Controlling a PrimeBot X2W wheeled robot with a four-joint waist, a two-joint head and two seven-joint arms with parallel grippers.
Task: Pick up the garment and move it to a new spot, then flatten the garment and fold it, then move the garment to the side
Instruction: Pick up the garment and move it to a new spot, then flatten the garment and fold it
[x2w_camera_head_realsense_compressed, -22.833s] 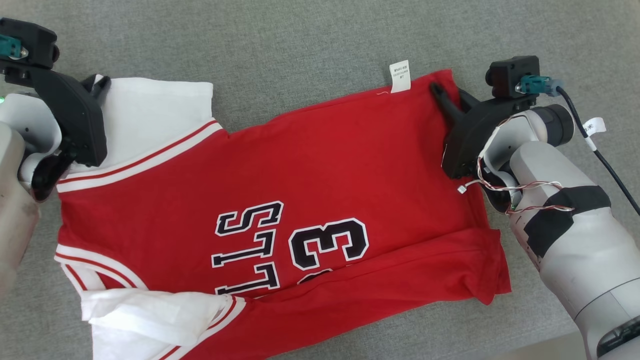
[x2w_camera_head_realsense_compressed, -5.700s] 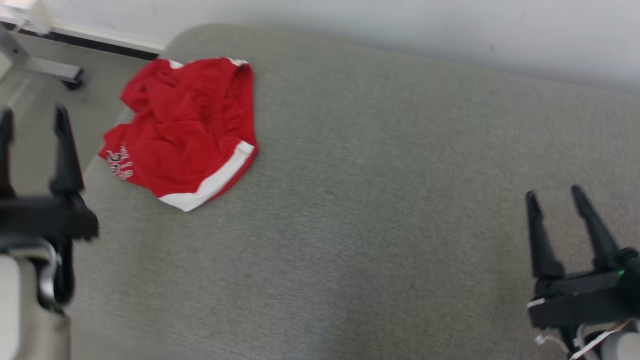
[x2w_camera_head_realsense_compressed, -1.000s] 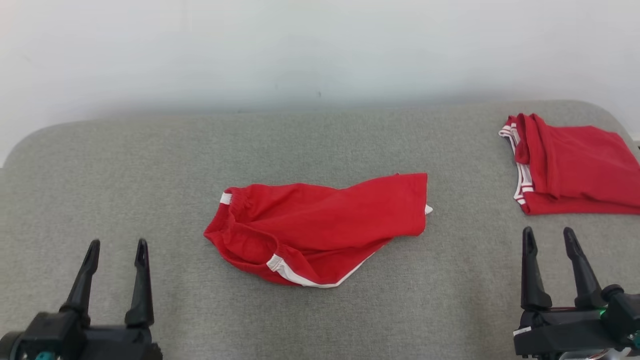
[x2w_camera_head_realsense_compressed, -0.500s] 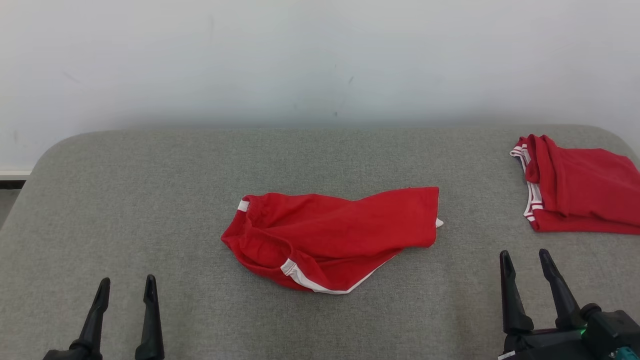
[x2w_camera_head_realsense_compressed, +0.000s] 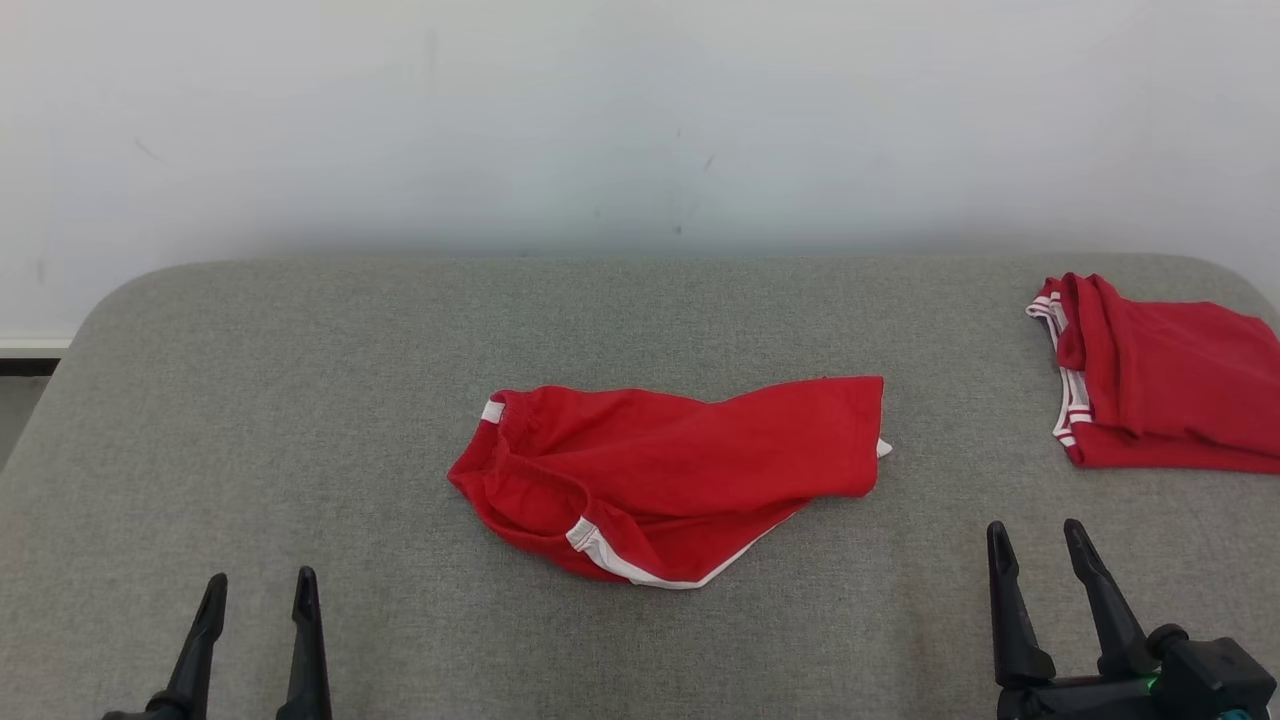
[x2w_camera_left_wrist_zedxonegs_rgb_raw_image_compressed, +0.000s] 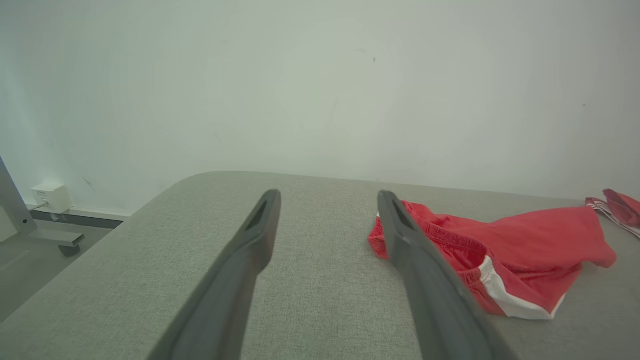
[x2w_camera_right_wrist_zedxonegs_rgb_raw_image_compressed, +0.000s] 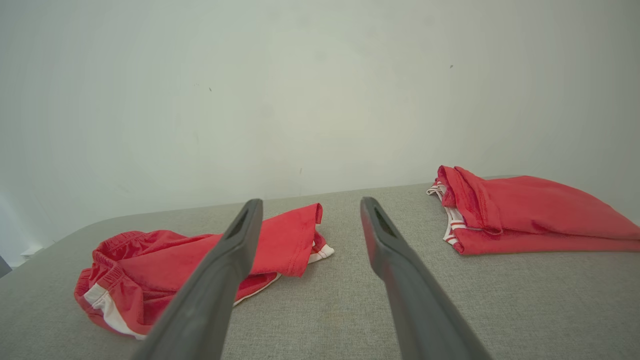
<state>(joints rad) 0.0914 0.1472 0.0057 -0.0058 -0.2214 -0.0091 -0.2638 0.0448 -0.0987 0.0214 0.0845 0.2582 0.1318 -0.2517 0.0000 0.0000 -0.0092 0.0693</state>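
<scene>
A pair of red shorts with white trim, the garment (x2w_camera_head_realsense_compressed: 670, 475), lies loosely crumpled in the middle of the grey padded table (x2w_camera_head_realsense_compressed: 300, 400). The same garment (x2w_camera_left_wrist_zedxonegs_rgb_raw_image_compressed: 492, 250) appears right of my left fingers in the left wrist view, and the garment (x2w_camera_right_wrist_zedxonegs_rgb_raw_image_compressed: 200, 262) lies behind my left finger in the right wrist view. My left gripper (x2w_camera_head_realsense_compressed: 258, 590) stands open at the lower left, well short of the shorts. My right gripper (x2w_camera_head_realsense_compressed: 1035, 535) stands open at the lower right, nothing between its fingers.
A folded red jersey (x2w_camera_head_realsense_compressed: 1165, 375) with white-striped trim rests at the table's far right edge, also the jersey (x2w_camera_right_wrist_zedxonegs_rgb_raw_image_compressed: 525, 215) in the right wrist view. A white wall (x2w_camera_head_realsense_compressed: 640, 120) rises behind the table. Off the left end, a metal frame foot (x2w_camera_left_wrist_zedxonegs_rgb_raw_image_compressed: 45, 235) stands on the floor.
The head camera has tilted a little, so the whole picture has slid down and both grippers sit lower in view. The shorts and the folded jersey lie as before.
</scene>
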